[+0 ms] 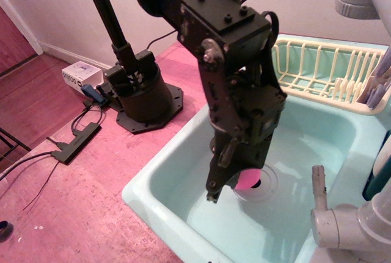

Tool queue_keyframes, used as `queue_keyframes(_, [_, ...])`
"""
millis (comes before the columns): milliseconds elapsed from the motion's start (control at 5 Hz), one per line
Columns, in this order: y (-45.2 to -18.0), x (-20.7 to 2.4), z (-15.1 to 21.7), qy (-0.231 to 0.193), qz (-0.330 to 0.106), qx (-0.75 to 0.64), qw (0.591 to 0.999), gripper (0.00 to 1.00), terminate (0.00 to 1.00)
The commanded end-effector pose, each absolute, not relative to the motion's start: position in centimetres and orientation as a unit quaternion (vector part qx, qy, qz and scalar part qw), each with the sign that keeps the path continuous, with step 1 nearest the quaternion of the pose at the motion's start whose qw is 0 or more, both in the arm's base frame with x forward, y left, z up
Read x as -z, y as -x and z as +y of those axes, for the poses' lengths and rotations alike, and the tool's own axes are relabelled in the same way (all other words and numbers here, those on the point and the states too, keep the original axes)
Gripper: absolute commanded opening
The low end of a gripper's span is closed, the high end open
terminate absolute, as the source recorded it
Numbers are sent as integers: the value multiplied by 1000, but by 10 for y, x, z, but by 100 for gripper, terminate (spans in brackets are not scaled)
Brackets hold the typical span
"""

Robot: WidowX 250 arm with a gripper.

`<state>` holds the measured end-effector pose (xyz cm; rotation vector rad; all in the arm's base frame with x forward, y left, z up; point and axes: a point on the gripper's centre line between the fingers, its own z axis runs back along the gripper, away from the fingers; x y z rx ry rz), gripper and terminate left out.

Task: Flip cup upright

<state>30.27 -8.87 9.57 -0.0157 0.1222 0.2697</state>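
A black robot arm (226,49) is reaching down from the top of the picture into a pale turquoise sink (177,153). The arm is filling the middle of the view and hiding much of the basin behind it. At its lower end the claw (229,180) is hanging just above the sink floor, tilted so that its tip is pointing down and to the left.

The cup (248,179), bright pink, is showing as a small rounded patch at the right edge of the claw, close over the round drain (266,183) in the sink floor. Only that part of the cup is in sight, so its tilt cannot be told. The claw appears to be closed around the cup, though the fingers themselves are lost in the dark body of the claw.

A cream dish rack (324,71) is sitting at the far right end of the sink. A grey faucet (339,223) is standing at the near right corner.

To the left of the sink, on a pink tabletop, a black stand (143,95) is rising on a wide base. Beside it are lying a white box (79,75) and a black power strip (76,143) with trailing cables.
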Motion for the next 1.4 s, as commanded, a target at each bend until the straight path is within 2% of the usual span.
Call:
queue_keyframes(0, [-306,-113,-102,35,31,-125,991,0,0])
queue_keyframes(200, [-306,-113,-103,36,34,-120,991,100,0])
queue_keyframes(1200, [-311,-116,-101,36,25,-108,993,100,0])
